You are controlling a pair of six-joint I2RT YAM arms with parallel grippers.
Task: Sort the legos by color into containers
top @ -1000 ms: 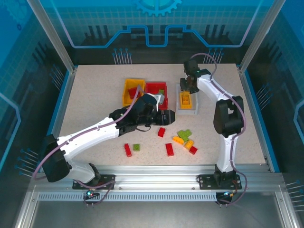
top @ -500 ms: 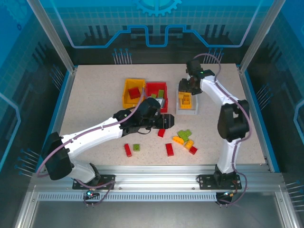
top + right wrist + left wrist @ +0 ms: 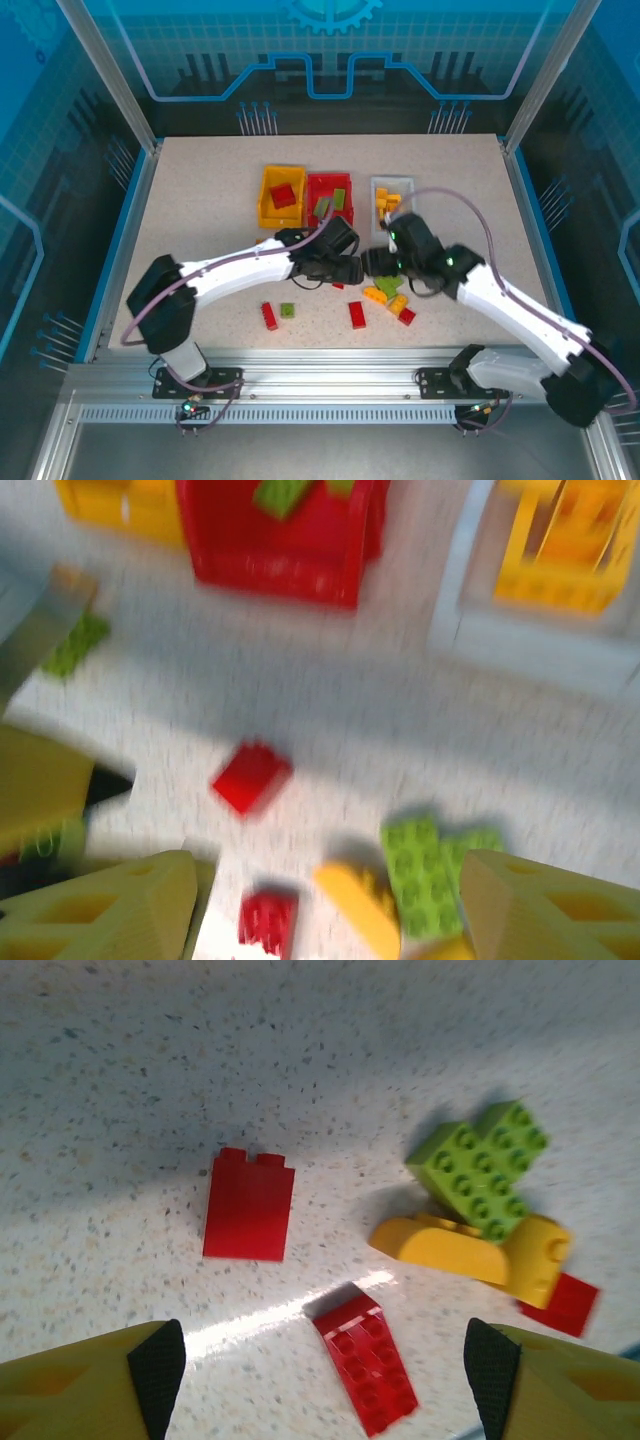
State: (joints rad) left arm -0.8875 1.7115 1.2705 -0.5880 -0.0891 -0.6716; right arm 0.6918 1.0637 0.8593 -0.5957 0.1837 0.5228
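Observation:
Loose legos lie at the table's middle: a green, yellow and red cluster [image 3: 391,293], red bricks [image 3: 357,315] [image 3: 269,316] and a small green one [image 3: 288,311]. My left gripper [image 3: 350,268] [image 3: 325,1370] is open above a studded red brick [image 3: 366,1360], with a smooth red brick [image 3: 248,1205] and green bricks [image 3: 480,1165] beyond. My right gripper [image 3: 378,262] [image 3: 330,900] faces it, open, over a red brick [image 3: 250,777], a yellow one [image 3: 360,905] and green ones [image 3: 425,875]; that view is blurred. The containers stand behind: yellow [image 3: 264,203], red [image 3: 312,183], white [image 3: 378,186].
The yellow bin holds a red brick [image 3: 283,195], the red bin green bricks [image 3: 330,205], and the white bin yellow bricks [image 3: 388,203]. The two grippers stand close, nearly tip to tip. Blue rails edge the table left [image 3: 125,215] and right [image 3: 540,240].
My right arm swung from the white bin up and over to the central pile and its jaws opened. My left gripper came down toward the red bricks and opened wider.

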